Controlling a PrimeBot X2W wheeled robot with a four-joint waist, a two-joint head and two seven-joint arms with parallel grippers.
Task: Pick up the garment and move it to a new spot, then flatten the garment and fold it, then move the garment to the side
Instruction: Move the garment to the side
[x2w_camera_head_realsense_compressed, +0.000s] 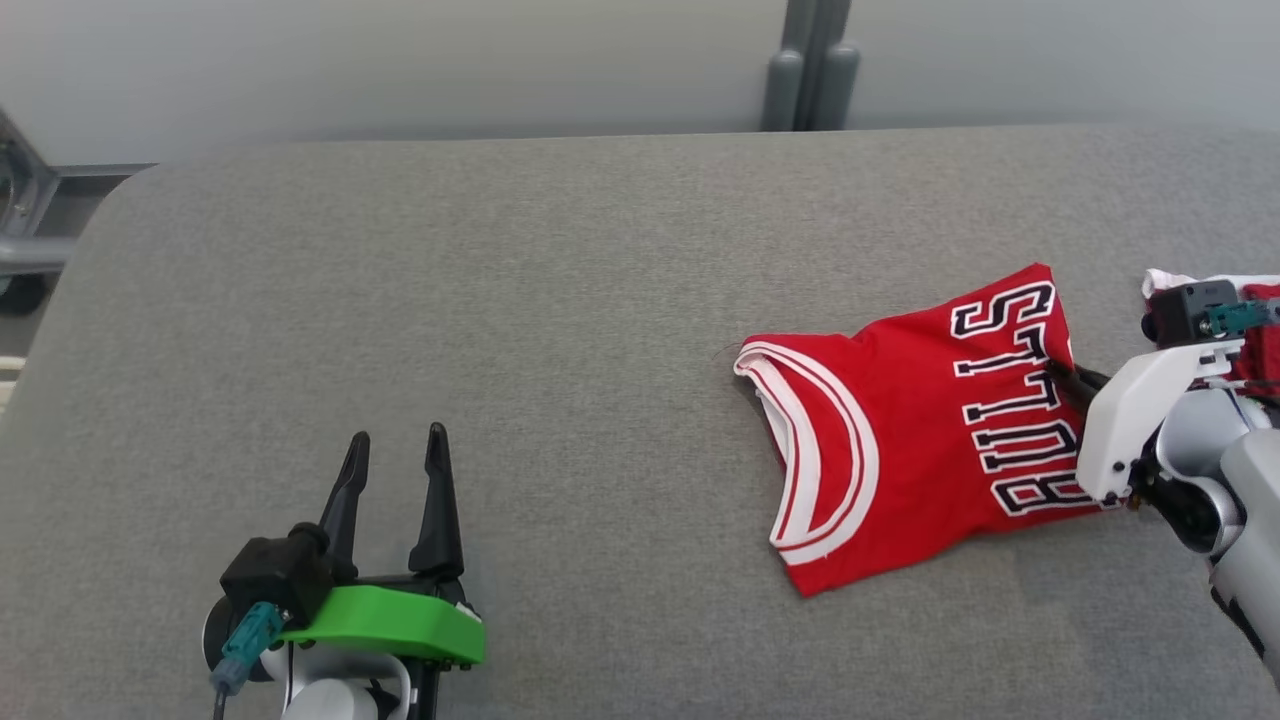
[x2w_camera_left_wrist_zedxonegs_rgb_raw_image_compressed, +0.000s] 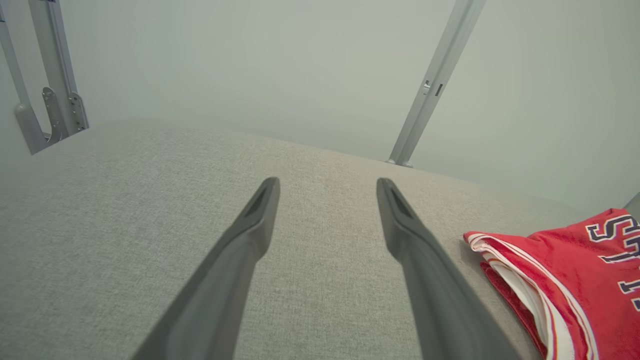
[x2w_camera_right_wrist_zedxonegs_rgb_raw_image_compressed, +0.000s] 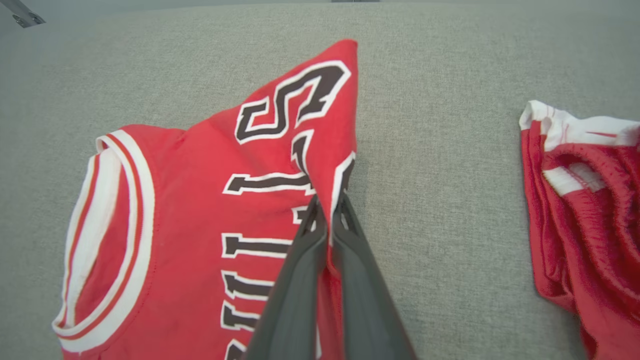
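Observation:
The garment (x2w_camera_head_realsense_compressed: 900, 440) is a red sleeveless jersey with white trim and black lettering, lying rumpled on the right part of the grey table (x2w_camera_head_realsense_compressed: 560, 300). In the right wrist view the garment (x2w_camera_right_wrist_zedxonegs_rgb_raw_image_compressed: 200, 220) has its right edge pinched up between the two dark fingers of my right gripper (x2w_camera_right_wrist_zedxonegs_rgb_raw_image_compressed: 329, 200), which is shut on the cloth. From the head view the right gripper (x2w_camera_head_realsense_compressed: 1062, 374) reaches in from the right edge onto the lettering. My left gripper (x2w_camera_head_realsense_compressed: 398, 445) stands open near the table's front left, with nothing between its fingers, and the garment (x2w_camera_left_wrist_zedxonegs_rgb_raw_image_compressed: 565, 280) lies off to its right.
A second red and white cloth (x2w_camera_right_wrist_zedxonegs_rgb_raw_image_compressed: 585, 200) lies to the right of the jersey, partly behind the right arm (x2w_camera_head_realsense_compressed: 1200, 440). Grey metal posts (x2w_camera_head_realsense_compressed: 815, 70) stand behind the table's far edge. A metal frame (x2w_camera_head_realsense_compressed: 30, 230) sits beyond the left corner.

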